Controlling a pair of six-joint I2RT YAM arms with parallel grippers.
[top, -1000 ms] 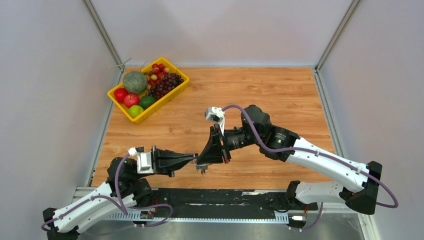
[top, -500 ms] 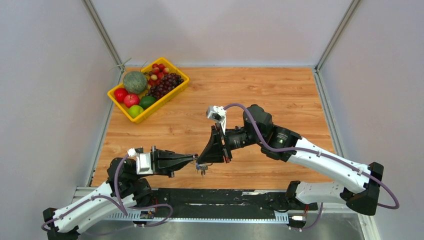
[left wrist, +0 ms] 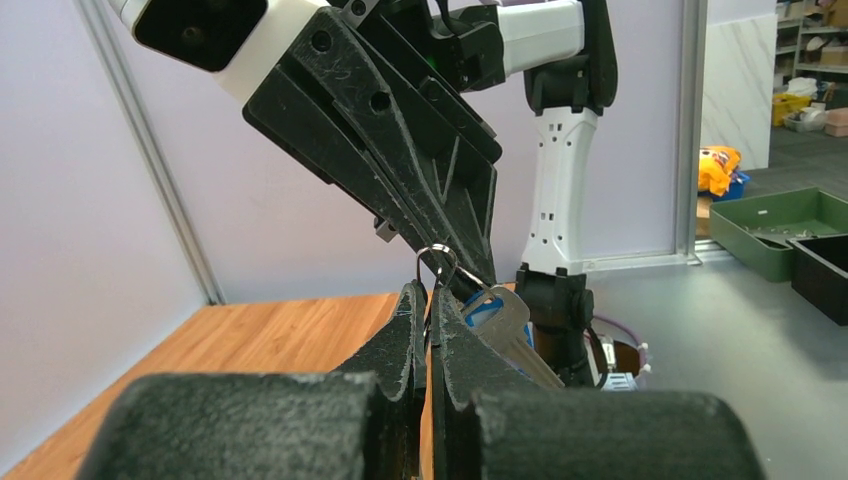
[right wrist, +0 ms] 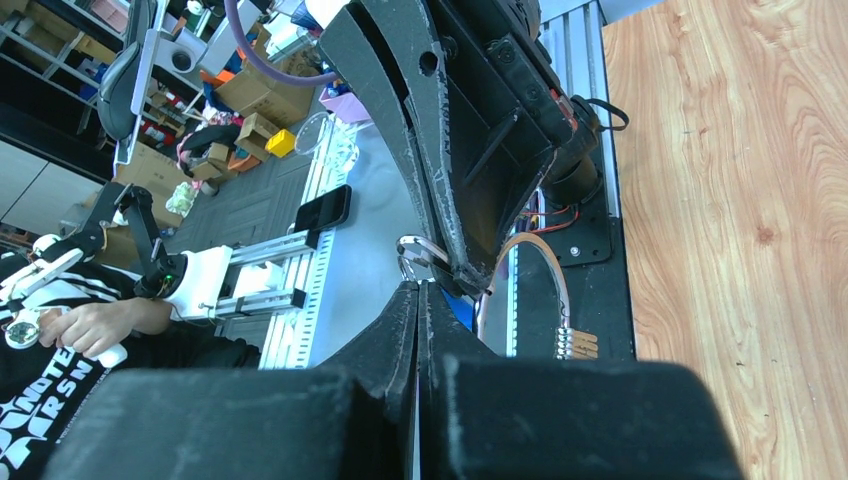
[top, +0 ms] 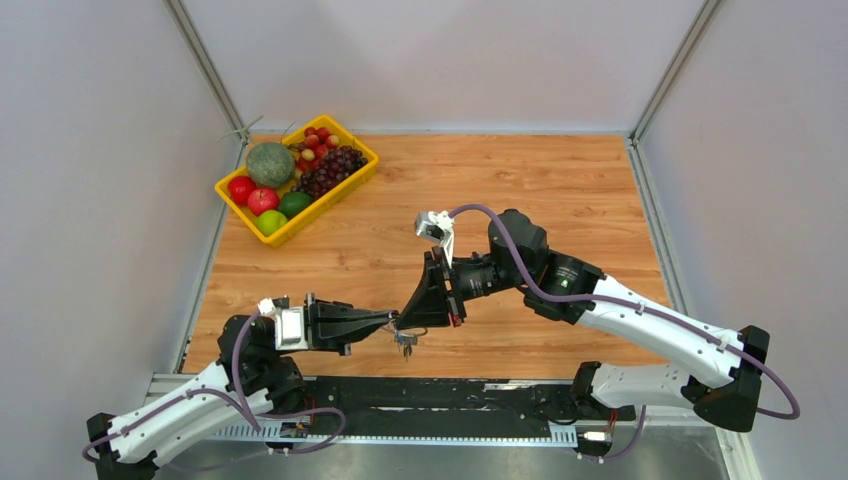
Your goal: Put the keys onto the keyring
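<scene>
My left gripper and right gripper meet tip to tip above the table's near edge. In the left wrist view the left gripper is shut on the thin silver keyring, which loops out above its tips. A silver key with a blue head hangs from the ring to the right. The right gripper's black fingers come down onto the ring. In the right wrist view the right gripper is shut, with the ring at its tips. Keys dangle below the tips.
A yellow basket with a melon, apples, a lime and grapes stands at the table's far left. Grey walls close in the left, back and right sides. A black rail runs along the near edge under the grippers.
The right arm's wrist has drifted slightly right and the left arm has edged a little. Both grippers stay shut and joined at the ring.
</scene>
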